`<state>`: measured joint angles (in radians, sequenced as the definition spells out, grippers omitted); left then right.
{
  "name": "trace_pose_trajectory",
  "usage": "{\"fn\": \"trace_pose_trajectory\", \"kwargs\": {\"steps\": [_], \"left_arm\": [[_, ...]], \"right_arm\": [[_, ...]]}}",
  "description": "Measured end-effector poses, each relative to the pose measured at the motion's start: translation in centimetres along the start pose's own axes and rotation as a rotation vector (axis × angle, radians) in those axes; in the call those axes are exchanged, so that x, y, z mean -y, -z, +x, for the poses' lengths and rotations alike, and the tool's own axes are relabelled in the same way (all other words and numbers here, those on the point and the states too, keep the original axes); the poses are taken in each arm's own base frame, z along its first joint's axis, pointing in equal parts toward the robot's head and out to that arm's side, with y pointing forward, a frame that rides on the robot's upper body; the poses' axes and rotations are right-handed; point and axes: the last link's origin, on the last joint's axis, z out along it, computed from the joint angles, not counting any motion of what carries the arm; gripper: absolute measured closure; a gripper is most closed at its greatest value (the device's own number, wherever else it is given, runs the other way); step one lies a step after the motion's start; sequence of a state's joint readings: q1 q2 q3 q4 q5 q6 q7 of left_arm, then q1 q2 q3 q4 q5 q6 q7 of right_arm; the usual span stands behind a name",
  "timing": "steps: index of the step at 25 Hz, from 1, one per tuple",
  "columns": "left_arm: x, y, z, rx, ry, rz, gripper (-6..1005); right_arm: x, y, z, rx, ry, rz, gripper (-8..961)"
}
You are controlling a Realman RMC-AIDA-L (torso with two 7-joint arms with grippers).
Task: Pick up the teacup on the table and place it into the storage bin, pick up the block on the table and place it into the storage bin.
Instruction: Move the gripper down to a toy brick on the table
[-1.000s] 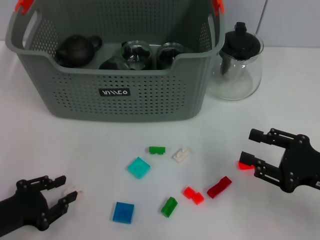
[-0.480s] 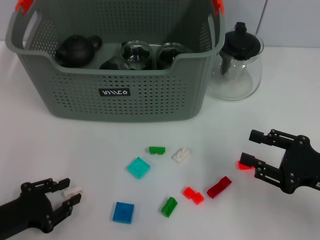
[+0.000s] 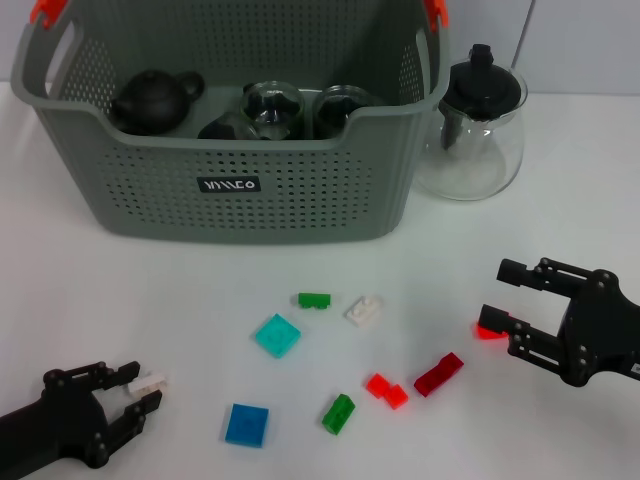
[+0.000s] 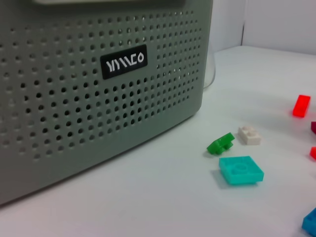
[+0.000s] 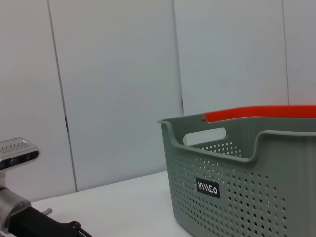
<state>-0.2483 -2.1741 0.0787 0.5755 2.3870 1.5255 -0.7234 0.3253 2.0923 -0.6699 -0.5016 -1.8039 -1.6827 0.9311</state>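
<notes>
Two claws on the white bench (image 3: 120,300), head view. My left claw (image 3: 135,392) sits low at the near-left corner, fingers spread, a small white block (image 3: 147,380) lying between the fingertips; can't tell if they touch it. My right claw (image 3: 500,295) is at the right, fingers apart, a bright red block (image 3: 489,329) just beside the lower fingertip. Storage bin (image 3: 240,150) stands at the back, label facing me, orange clips on the handles. Inside it: a dark teapot (image 3: 153,98) at the left, glass cups (image 3: 272,108) beside it toward the middle. A glass pot with black lid (image 3: 475,125) stands on the bench right of the bin, close to its wall. Loose blocks lie between the claws, in front of the bin: green block (image 3: 314,299), white block near it (image 3: 363,310), teal plate (image 3: 277,335), blue plate (image 3: 246,424), second green block (image 3: 338,412), red block (image 3: 386,389), dark red block (image 3: 438,373).

Left wrist view: bin wall and label fill the left of the frame (image 4: 98,98). Green block (image 4: 220,144), white block (image 4: 249,135) and teal plate (image 4: 241,170) lie on the bench close together, well clear of the bin. Own fingers not in frame.

Right wrist view: bin (image 5: 247,168) seen from the side with orange handle clip on the rim; my left arm (image 5: 29,224) low at the edge.
</notes>
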Motion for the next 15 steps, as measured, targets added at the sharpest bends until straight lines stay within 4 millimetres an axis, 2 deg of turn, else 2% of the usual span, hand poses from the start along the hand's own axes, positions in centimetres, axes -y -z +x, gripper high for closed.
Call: {"fn": "trace_pose_trajectory", "kwargs": {"steps": [10, 15], "left_arm": [[0.12, -0.05, -0.13, 0.001, 0.013, 0.017, 641], [0.78, 0.19, 0.09, -0.013, 0.076, 0.054, 663]], "right_arm": [[0.05, -0.15, -0.09, 0.0, 0.003, -0.006, 358], [0.03, -0.18, -0.12, 0.001, 0.004, -0.009, 358]]}}
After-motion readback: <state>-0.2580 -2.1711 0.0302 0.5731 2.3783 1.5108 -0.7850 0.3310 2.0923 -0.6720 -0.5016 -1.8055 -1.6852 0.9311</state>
